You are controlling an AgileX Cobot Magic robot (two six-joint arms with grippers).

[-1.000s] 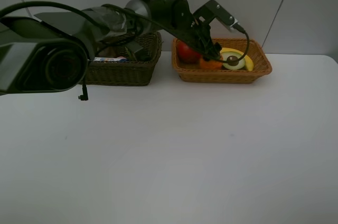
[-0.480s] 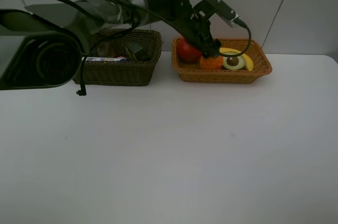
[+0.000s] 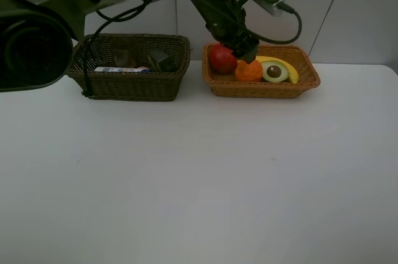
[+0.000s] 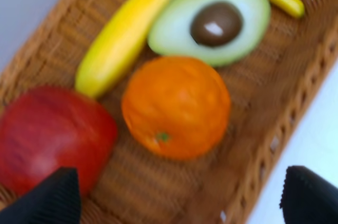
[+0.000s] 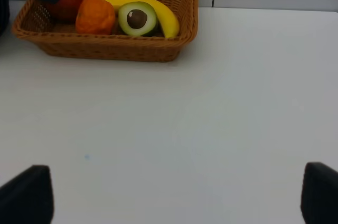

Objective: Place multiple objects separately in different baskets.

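The left gripper [image 3: 244, 50] hangs just above the shallow orange-tan wicker basket [image 3: 301, 83], its jaws spread wide and holding nothing; in the left wrist view its two dark fingertips [image 4: 50, 197] frame the fruit below without touching it. Inside that basket lie the round red apple [image 4: 50, 137], the bright orange [image 4: 176, 106], the green avocado half with its brown pit [image 4: 211, 23] and the curved yellow banana [image 4: 127, 28]; apple and orange sit side by side, and the banana curls behind the avocado. The deeper dark olive-brown wicker basket [image 3: 134, 86] stands beside it and holds a white blue-capped bottle [image 3: 121, 70] lying on its side among darker items too dim to name; the white table [image 3: 199, 183] between the baskets and the camera carries nothing else. The right gripper [image 5: 169, 195] is likewise released, well apart from both baskets. The sorting looks finished, so the step in hand is probably the withdrawal; the left arm would do best to lift straight up before swinging away, keeping its fingertips off the rim and the apple.
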